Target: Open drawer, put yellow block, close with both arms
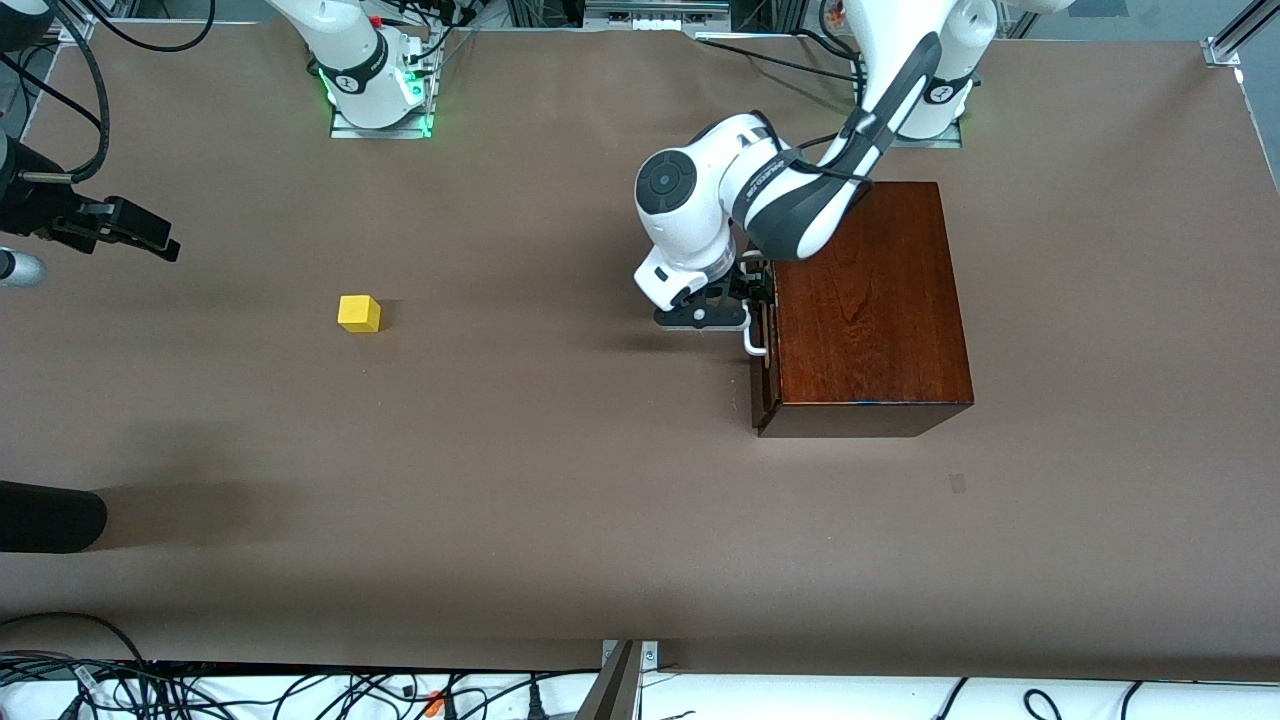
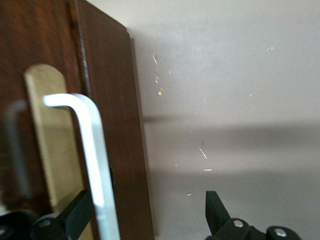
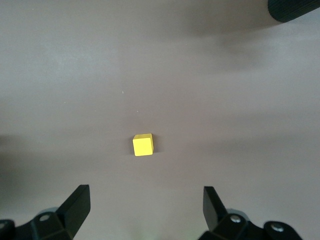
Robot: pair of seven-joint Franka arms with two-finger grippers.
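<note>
The dark wooden box stands toward the left arm's end of the table. Its drawer front looks shut or nearly so, with the white handle on it. My left gripper is open at the handle; the bar lies between its fingers, close to one fingertip. The yellow block sits on the table toward the right arm's end. My right gripper is open and empty, up over the table's end; the block shows ahead of its fingers.
A dark rounded object pokes in at the table's edge at the right arm's end, nearer the front camera than the block. Cables lie along the near edge. The table is bare brown between block and box.
</note>
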